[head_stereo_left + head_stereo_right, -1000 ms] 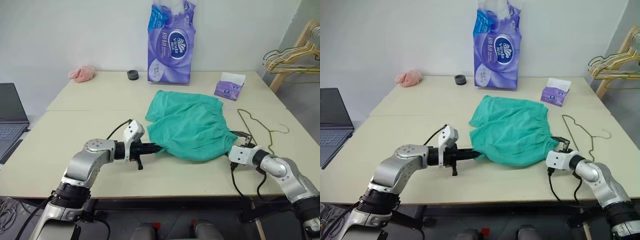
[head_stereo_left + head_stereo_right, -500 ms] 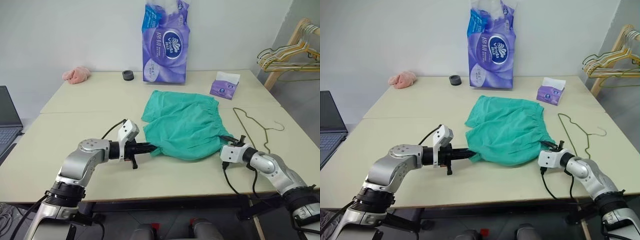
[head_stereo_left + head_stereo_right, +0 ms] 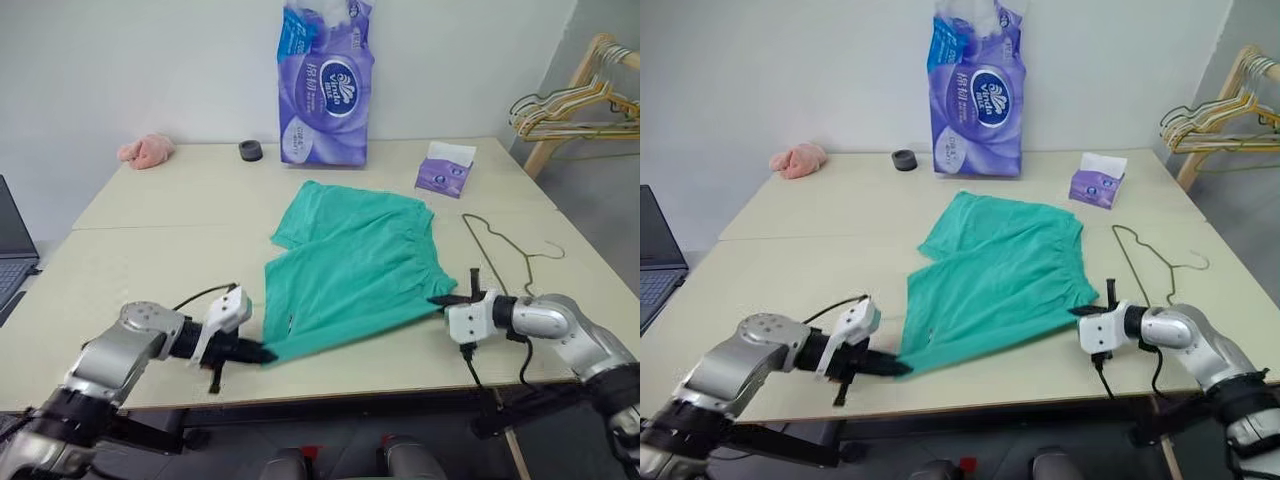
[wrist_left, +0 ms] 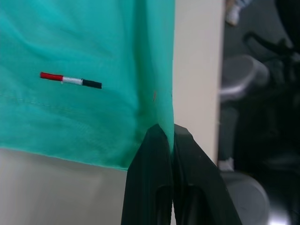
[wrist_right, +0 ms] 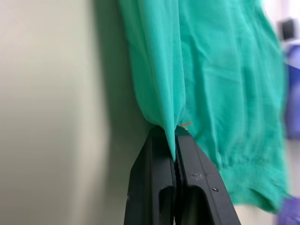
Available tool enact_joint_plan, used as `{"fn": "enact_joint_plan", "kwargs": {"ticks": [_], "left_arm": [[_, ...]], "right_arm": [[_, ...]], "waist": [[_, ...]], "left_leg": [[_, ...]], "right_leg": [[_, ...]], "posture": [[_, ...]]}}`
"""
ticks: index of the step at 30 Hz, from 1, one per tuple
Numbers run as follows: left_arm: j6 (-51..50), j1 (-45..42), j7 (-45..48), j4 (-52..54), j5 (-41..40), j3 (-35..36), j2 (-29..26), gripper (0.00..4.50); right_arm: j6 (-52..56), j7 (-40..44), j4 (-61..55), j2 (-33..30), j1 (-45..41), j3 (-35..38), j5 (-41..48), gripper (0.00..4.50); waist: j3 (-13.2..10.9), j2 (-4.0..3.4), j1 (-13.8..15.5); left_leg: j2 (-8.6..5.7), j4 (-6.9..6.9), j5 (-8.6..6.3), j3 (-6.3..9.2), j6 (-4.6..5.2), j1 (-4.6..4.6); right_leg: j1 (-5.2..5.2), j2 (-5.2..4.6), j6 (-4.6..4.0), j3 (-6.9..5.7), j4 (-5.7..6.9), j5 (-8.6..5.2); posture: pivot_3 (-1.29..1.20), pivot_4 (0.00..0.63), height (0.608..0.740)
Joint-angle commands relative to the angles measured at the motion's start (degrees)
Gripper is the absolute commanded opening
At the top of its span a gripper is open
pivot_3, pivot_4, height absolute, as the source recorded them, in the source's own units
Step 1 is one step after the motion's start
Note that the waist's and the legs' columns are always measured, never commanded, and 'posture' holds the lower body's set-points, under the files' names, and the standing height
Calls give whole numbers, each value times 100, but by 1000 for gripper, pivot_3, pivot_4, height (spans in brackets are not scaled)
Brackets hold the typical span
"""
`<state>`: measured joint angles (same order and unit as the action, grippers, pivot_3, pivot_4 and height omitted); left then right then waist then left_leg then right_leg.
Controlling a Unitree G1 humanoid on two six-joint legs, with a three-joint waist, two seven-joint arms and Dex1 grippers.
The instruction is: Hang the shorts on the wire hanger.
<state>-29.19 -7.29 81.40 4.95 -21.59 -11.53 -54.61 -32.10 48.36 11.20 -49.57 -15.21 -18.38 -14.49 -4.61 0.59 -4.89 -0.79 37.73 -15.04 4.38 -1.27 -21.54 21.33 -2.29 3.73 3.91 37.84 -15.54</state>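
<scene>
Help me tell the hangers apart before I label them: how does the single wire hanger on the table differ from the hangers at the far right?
The wire hanger lies flat on the table, alone, beside the shorts; the bunch of hangers hangs on a wooden rack off the table. The wire hanger is olive-green throughout; the bunch of hangers mixes gold and green. Both are thin wire with curved hooks.

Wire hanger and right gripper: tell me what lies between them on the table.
Nothing: in the left eye view, bare table separates the wire hanger from the right gripper, which is pinching the shorts.
</scene>
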Motion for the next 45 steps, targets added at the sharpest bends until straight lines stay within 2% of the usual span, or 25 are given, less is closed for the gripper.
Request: {"fn": "enact_joint_plan", "kwargs": {"ticks": [1, 6, 16, 30, 45], "left_arm": [[109, 299, 379, 280, 21, -130, -302, 0], [258, 615, 688, 580, 49, -240, -562, 0], [383, 238, 871, 450, 238, -416, -624, 0], [258, 326, 1057, 626, 187, -417, -724, 0], [128, 626, 1085, 989, -11, -379, -943, 0]], "right_arm": [[587, 565, -681, -368, 259, 211, 423, 31], [1631, 1182, -1851, -840, 854, 386, 957, 31], [3005, 1822, -3215, -1367, 1637, 552, 1578, 31], [3350, 2150, -3633, -1474, 1910, 595, 1758, 31], [3235, 2286, -3508, -1589, 2030, 648, 1767, 31]], "waist": [[-11, -10, 6], [-24, -13, 22], [-76, 0, 21], [-120, 31, 13], [-135, 36, 21]], "left_leg": [[2, 1, 0, -6, 0, 2], [14, 4, -2, -11, -2, 6], [30, 4, -5, -29, -5, 9], [38, 4, -7, -33, -9, 8], [39, 4, -8, -33, -10, 9]], "right_leg": [[-2, 1, 1, 1, 1, -2], [0, 8, -20, 0, 7, -42], [1, 27, -25, -7, 11, -46], [5, 33, -25, -9, 12, -45], [4, 32, -25, -10, 13, -46]], "posture": [[-81, 56, 740], [-95, 59, 740], [-107, 60, 740], [-103, 61, 740], [-98, 65, 740]]}}
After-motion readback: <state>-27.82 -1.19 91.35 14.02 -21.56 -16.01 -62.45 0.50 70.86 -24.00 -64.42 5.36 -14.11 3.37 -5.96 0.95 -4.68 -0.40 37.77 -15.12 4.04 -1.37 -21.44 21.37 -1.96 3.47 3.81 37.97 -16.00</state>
